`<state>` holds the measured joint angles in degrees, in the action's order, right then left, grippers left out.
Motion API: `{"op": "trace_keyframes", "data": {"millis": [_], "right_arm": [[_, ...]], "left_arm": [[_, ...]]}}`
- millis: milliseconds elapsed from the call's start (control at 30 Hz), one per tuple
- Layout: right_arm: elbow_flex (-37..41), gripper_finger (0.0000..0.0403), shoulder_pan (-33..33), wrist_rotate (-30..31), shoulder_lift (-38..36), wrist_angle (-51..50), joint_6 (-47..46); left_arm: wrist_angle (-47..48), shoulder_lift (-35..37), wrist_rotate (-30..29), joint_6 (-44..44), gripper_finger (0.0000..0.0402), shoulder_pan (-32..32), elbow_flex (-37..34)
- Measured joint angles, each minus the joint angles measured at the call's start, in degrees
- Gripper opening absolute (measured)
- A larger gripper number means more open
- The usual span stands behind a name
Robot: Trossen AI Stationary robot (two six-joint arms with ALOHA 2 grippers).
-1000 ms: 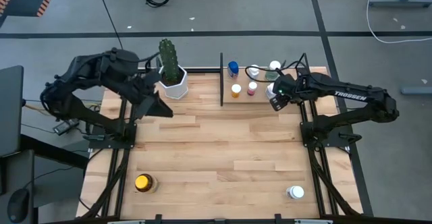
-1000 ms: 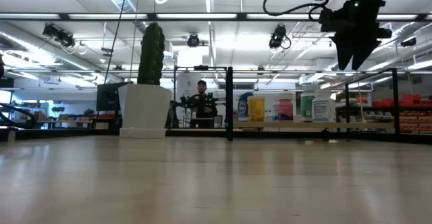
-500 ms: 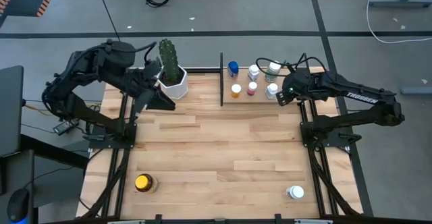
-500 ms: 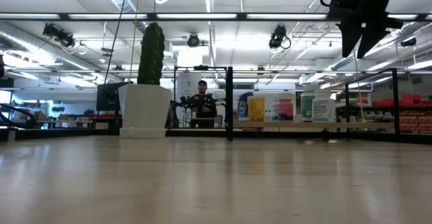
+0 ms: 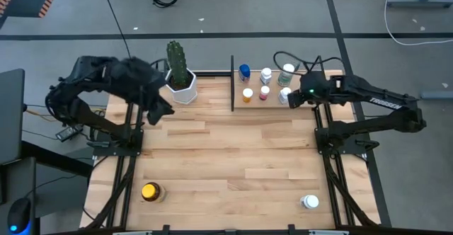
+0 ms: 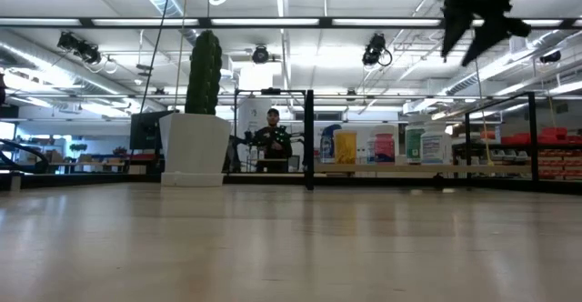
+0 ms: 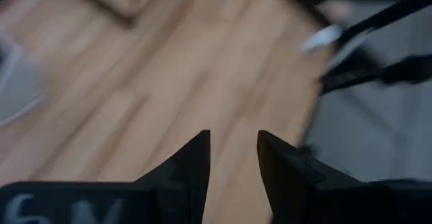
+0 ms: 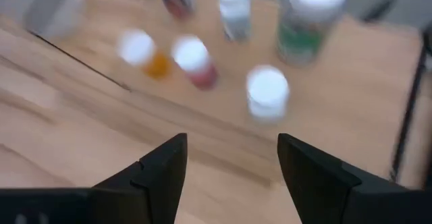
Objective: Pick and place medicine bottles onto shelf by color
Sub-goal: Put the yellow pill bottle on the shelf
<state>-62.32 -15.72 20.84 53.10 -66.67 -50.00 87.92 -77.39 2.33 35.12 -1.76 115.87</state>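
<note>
- Right gripper (image 8: 229, 177): jaws wide, empty, above the shelf (image 5: 311, 97).
- Left gripper (image 7: 233, 163): jaws narrow, empty, beside the cactus pot (image 5: 182, 90).
- Bottles: six on shelf; yellow bottle (image 5: 151, 191) and white bottle (image 5: 309, 202) at the table's near edge.

Six upright bottles (image 5: 265, 83) on shelf (image 5: 311, 109), two (yellow (image 5: 150, 191), white (image 5: 309, 202)) on tabletop

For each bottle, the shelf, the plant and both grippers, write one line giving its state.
Shelf: holds six upright bottles.
Amber bottle: on table, near edge.
White bottle: on table, near edge.
Cactus pot: upright.
Left gripper: open, empty.
Right gripper: open, empty, above shelf.
</note>
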Motion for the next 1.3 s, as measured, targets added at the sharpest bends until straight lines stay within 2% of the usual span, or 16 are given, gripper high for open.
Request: {"op": "trace_keyframes", "data": {"millis": [67, 167, 367, 533, 633, 767, 967, 1300], "right_arm": [[-2.6, 0.0237, 1.7, 2.2, -0.7, 0.7, 0.1], [-7.2, 0.0237, 5.5, 4.7, -0.8, 0.7, 2.3], [-11.1, 0.0237, 17.0, 3.7, 0.2, 2.8, 4.1], [-11.1, 0.0237, 26.4, 4.0, 1.4, 3.6, 1.2], [-11.1, 0.0237, 29.9, 4.0, 2.5, 3.6, -0.8], [-11.1, 0.0237, 32.9, 4.1, 3.2, 3.7, -1.7], [-11.1, 0.0237, 34.5, 4.1, 3.3, 3.9, -3.3], [-11.1, 0.0237, 35.5, 3.3, 3.6, 3.9, -11.7]], "left_arm": [[2.7, -0.7, -3.4, 0.3, 0.0134, 3.0, -0.2], [-0.3, 0.1, -4.6, 2.4, 0.0150, 8.7, -3.7], [0.0, 0.4, -7.5, 14.2, 0.0190, 20.4, -13.7], [-3.1, 0.4, -3.8, 26.7, 0.0221, 29.3, -25.6], [-8.3, 0.4, -1.7, 34.6, 0.0229, 33.8, -29.9], [-14.3, 0.4, -2.5, 46.2, 0.0231, 38.7, -31.5], [-14.6, -1.7, -4.8, 62.7, 0.0231, 44.7, -31.5], [-17.6, -6.0, -4.7, 73.7, 0.0231, 48.1, -31.6]]}}
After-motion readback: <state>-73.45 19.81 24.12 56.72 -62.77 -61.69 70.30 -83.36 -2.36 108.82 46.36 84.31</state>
